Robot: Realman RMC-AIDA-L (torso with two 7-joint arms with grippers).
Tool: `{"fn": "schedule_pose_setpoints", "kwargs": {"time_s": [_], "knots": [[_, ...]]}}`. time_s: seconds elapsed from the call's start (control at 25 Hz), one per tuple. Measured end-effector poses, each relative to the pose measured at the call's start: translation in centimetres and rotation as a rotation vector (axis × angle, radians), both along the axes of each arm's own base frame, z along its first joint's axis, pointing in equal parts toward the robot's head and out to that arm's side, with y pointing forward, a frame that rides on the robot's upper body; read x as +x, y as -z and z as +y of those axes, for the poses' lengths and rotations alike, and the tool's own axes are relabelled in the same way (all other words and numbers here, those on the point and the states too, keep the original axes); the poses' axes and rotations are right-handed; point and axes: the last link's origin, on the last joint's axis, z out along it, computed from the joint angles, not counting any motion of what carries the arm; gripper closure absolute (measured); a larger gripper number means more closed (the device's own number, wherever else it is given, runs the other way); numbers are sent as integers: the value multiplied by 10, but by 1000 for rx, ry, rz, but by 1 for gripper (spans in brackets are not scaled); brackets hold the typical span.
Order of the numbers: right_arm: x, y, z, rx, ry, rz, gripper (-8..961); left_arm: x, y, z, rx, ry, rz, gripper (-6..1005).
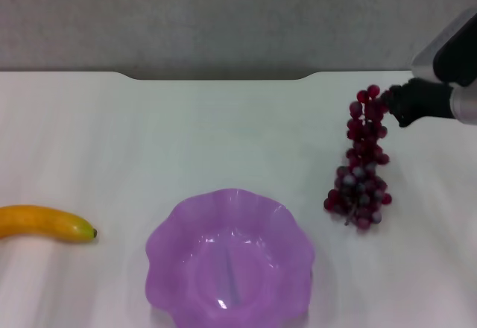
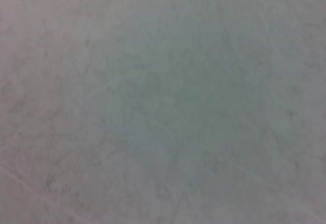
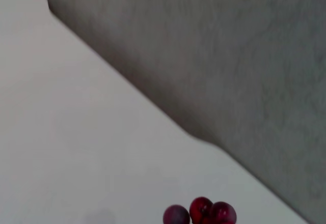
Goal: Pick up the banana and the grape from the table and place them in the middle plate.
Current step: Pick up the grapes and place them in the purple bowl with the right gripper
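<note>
The grape (image 1: 363,164) bunch hangs upright at the right of the table (image 1: 223,134), its lower end touching or just above the tabletop. My right gripper (image 1: 393,105) is shut on the bunch's top end, coming in from the right. A few top berries of the grape (image 3: 201,213) show in the right wrist view. The banana (image 1: 45,223) lies at the left edge of the table. The middle plate (image 1: 228,259), translucent purple with a wavy rim, sits at the front centre and holds nothing. My left gripper is out of view.
The table's far edge has a notch (image 1: 216,77) with a grey wall behind it. The left wrist view shows only a bare grey-white surface (image 2: 163,102).
</note>
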Motion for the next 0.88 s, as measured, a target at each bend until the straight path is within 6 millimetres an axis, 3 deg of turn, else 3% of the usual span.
{"fn": "schedule_pose_setpoints", "kwargs": {"time_s": [0.36, 0.88], "knots": [[-24, -13, -7, 45, -95, 170, 836, 0, 0, 0, -1, -2, 0, 111], [-75, -35, -31, 93, -279, 225, 850, -3, 0, 0, -8, -14, -1, 111]]}}
